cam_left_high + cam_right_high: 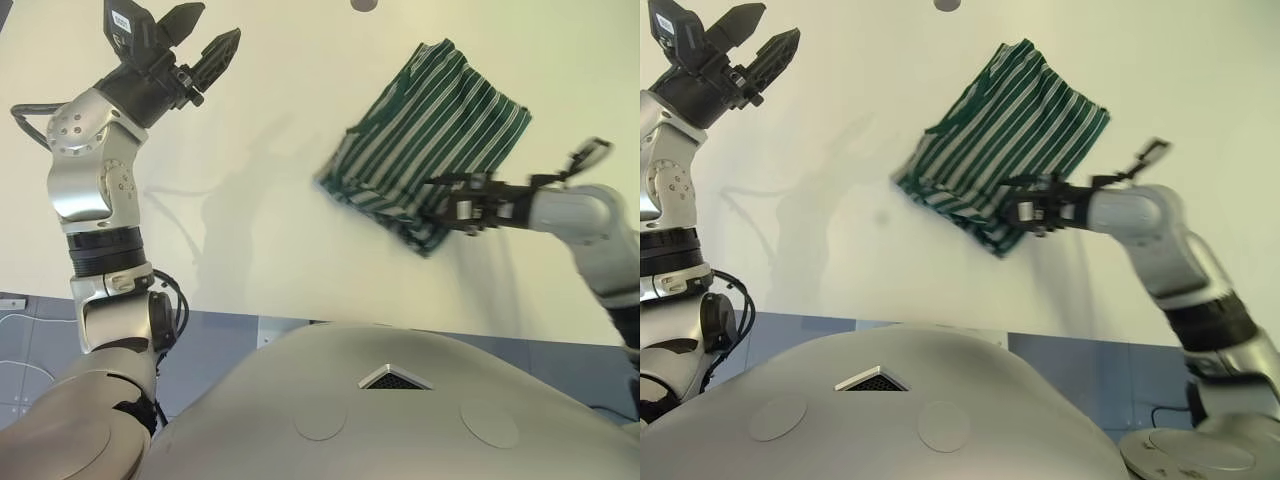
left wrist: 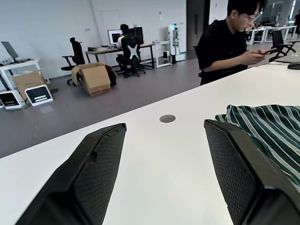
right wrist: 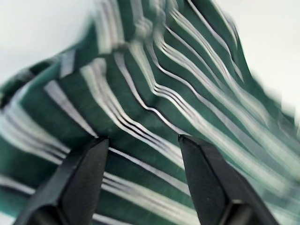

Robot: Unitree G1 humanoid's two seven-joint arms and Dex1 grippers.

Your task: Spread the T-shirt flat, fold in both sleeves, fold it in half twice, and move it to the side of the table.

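Closest in, on the right side of the white table point(image 1: 250, 200): right gripper point(image 1: 435, 203), fingers point(image 3: 79, 178) spread apart, levelled at the near corner of the T-shirt point(image 1: 430, 125), with striped cloth in the gap between them; hard to tell whether touching the fabric or just above it. Just beyond: the T-shirt itself, dark green with white stripes, folded into a compact, roughly rectangular bundle, set askew on the right half of the tabletop, bunched in layers along the near edge. Well apart from it, off to the left and farther back: left gripper point(image 1: 217, 22), held above the surface, fingers point(image 2: 101, 164) wide open, with nothing between them but bare tabletop. Farther still, near the table's far edge: a small round grey disc point(image 2: 167, 118) set into the top. Past the table, across a grey floor: a cardboard box point(image 2: 96, 77) and office chairs point(image 2: 77, 49) by desks.
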